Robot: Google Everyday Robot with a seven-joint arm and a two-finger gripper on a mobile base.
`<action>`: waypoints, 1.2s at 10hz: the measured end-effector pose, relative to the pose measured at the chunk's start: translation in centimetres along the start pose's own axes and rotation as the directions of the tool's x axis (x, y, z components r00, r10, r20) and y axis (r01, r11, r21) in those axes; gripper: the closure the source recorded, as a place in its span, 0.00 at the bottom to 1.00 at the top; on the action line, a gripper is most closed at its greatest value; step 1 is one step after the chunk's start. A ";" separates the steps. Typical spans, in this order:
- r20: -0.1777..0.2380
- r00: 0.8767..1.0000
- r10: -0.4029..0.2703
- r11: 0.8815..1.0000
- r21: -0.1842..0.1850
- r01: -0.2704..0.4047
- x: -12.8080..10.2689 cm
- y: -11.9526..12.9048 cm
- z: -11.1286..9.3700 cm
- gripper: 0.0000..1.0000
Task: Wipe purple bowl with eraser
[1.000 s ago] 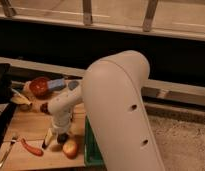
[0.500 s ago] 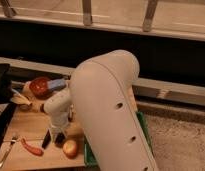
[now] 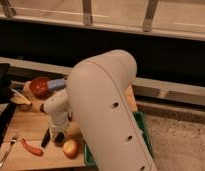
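My gripper [image 3: 58, 134] hangs from the white wrist at the left of the wooden table [image 3: 26, 125], pointing straight down. It is shut on a dark block at the board's surface, the eraser [image 3: 60, 140], which is mostly covered by the gripper. The purple bowl is hidden, probably behind my big white arm [image 3: 108, 110], which fills the middle of the view.
An orange-red bowl [image 3: 40, 86] stands at the back left with a blue object [image 3: 57, 82] beside it. A black-handled knife [image 3: 46, 138], a red chili [image 3: 32, 148], a fork [image 3: 6, 152] and an apple [image 3: 70, 148] lie near the gripper. A green tray [image 3: 142, 131] sits beneath the arm.
The gripper has closed over the dark block on the table. My arm has swung to the left and covers more of the table.
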 end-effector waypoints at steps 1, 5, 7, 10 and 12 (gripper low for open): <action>0.000 1.000 0.000 1.000 0.000 0.000 0.0 0.0 0.0 1.00; 0.053 0.998 0.021 1.000 0.010 -0.021 -0.5 -1.3 -1.9 1.00; 0.126 0.990 0.057 0.998 0.010 -0.059 -1.5 -3.4 -5.6 1.00; 0.233 0.966 0.110 0.994 0.001 -0.114 -2.6 -6.2 -10.4 1.00; 0.282 0.948 0.145 0.989 -0.018 -0.146 -3.4 -8.3 -12.9 1.00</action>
